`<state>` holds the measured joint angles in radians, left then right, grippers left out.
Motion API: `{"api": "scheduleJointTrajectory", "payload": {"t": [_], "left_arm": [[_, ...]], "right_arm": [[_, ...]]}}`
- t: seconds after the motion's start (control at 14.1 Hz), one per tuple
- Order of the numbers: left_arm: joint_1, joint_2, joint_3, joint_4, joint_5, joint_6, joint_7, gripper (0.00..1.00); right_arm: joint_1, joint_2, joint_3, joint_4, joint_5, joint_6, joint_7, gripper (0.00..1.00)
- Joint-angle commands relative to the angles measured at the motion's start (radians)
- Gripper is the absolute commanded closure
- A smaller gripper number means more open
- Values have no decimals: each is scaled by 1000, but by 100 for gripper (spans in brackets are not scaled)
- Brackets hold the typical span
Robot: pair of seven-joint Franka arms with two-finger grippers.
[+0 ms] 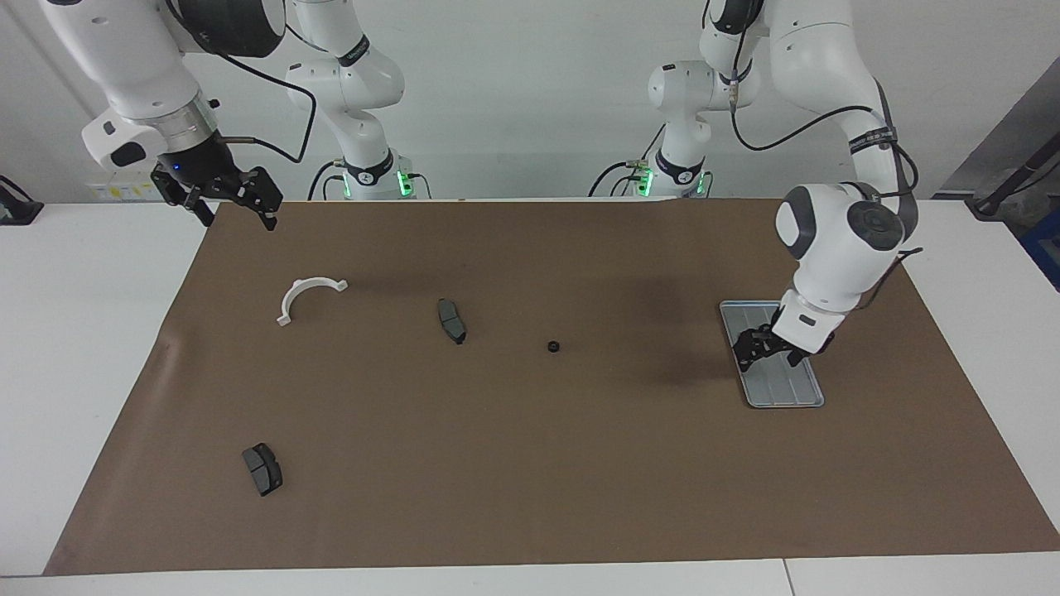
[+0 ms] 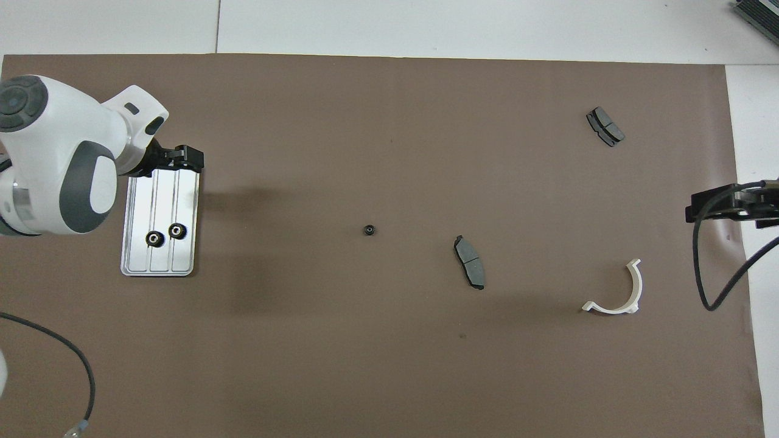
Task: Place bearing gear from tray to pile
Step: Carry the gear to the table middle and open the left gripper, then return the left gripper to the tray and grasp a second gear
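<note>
The silver grooved tray (image 1: 787,387) (image 2: 159,194) lies toward the left arm's end of the table. Two black bearing gears (image 2: 154,239) (image 2: 177,230) sit in its end nearer the robots. My left gripper (image 1: 766,358) (image 2: 179,159) hangs open and empty over the tray and hides those gears in the facing view. A third bearing gear (image 1: 553,346) (image 2: 369,230) lies alone on the brown mat, beside a dark brake pad (image 1: 452,321) (image 2: 470,271) of the pile. My right gripper (image 1: 234,209) (image 2: 724,207) waits open, raised over the mat's edge at the right arm's end.
The pile's white half-ring bracket (image 1: 308,295) (image 2: 621,292) lies toward the right arm's end. A second brake pad (image 1: 262,468) (image 2: 605,126) lies farther from the robots. The brown mat (image 1: 530,480) covers most of the white table.
</note>
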<state>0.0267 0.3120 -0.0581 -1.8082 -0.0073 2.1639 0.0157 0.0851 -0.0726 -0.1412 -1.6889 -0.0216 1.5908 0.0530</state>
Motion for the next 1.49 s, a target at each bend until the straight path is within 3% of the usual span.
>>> {"api": "scheduleJointTrajectory", "payload": {"t": [0.0, 0.43, 0.85, 1.13, 1.42], "left_arm": [[51, -66, -11, -111, -17, 19, 125, 0], [85, -136, -9, -293, -17, 82, 72, 0], [88, -143, -9, -324, -17, 105, -343, 0], [88, -146, -11, -379, -17, 233, -601, 0], [90, -163, -11, -434, -17, 290, -701, 0]], "right_arm": [[7, -27, -9, -32, 22, 21, 2, 0], [7, -27, -9, -32, 22, 21, 2, 0], [7, -27, -9, -32, 20, 21, 2, 0], [7, -27, -9, -32, 22, 21, 2, 0], [7, -27, -9, -32, 22, 21, 2, 0]]}}
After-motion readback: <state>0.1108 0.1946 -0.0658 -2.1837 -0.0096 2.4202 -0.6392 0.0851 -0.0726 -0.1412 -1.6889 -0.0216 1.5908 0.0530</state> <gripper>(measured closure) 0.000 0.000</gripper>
